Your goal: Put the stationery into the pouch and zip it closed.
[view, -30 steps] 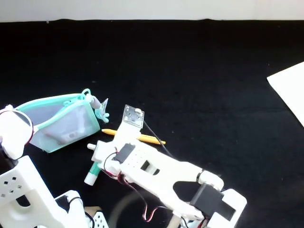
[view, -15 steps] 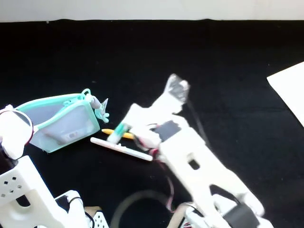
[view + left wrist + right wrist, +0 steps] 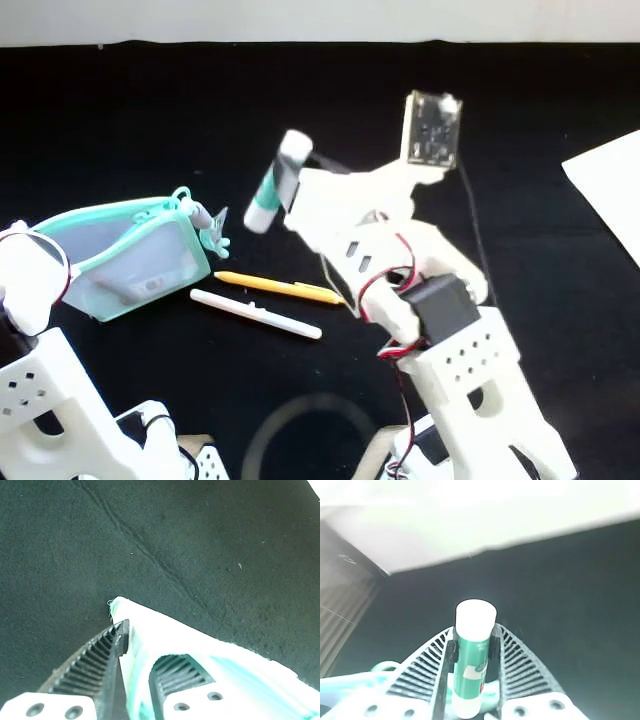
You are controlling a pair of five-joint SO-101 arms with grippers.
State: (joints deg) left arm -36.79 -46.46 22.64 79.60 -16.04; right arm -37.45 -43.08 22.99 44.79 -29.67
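On the black cloth table (image 3: 330, 100), left side of the high view: mint-green translucent zip pouch (image 3: 125, 255), tipped up at an angle, one edge pinched in the left gripper (image 3: 121, 630). Just beside the pouch: yellow pencil (image 3: 280, 288) and white pen (image 3: 255, 313), near each other, not touching. Held off the table near the pouch: green-and-white glue stick (image 3: 268, 195), clamped in the right gripper (image 3: 472, 640). Far right edge: white paper sheet (image 3: 610, 190).

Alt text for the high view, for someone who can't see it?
The right gripper holds a green-and-white glue stick above a black table. On it lie a yellow pencil and a white pen, beside a teal pouch.
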